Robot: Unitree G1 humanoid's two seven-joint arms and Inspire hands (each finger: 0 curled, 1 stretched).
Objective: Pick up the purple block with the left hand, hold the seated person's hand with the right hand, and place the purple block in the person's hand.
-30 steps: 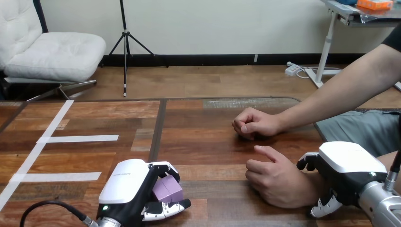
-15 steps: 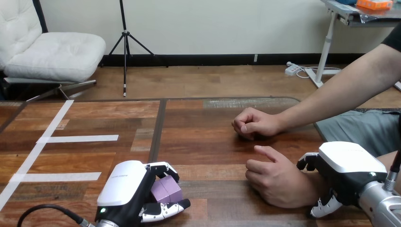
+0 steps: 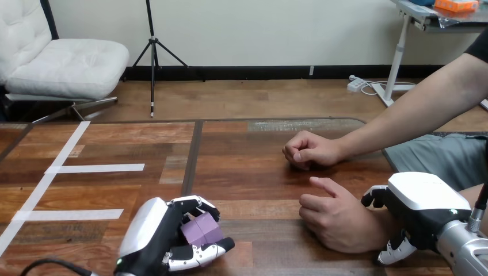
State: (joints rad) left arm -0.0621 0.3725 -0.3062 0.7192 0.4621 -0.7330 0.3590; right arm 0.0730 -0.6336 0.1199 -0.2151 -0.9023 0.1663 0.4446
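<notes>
The purple block (image 3: 201, 230) sits between the curled fingers and thumb of my left hand (image 3: 158, 236), low over the near left part of the table. My right hand (image 3: 417, 215) is at the near right, its fingers and thumb held open beside the wrist of the person's nearer hand (image 3: 334, 215), which rests knuckles-up on the table with loosely bent fingers. The person's farther hand (image 3: 311, 149) lies as a fist on the table further back. About a hand's width of table separates the block from the nearer hand.
The wooden table (image 3: 241, 172) has white tape strips (image 3: 95, 168) on its left part. The person's forearm (image 3: 414, 115) reaches in from the upper right.
My left hand has rolled a little with the block in it, its white back turning leftward. The right hand and both of the person's hands have stayed put.
</notes>
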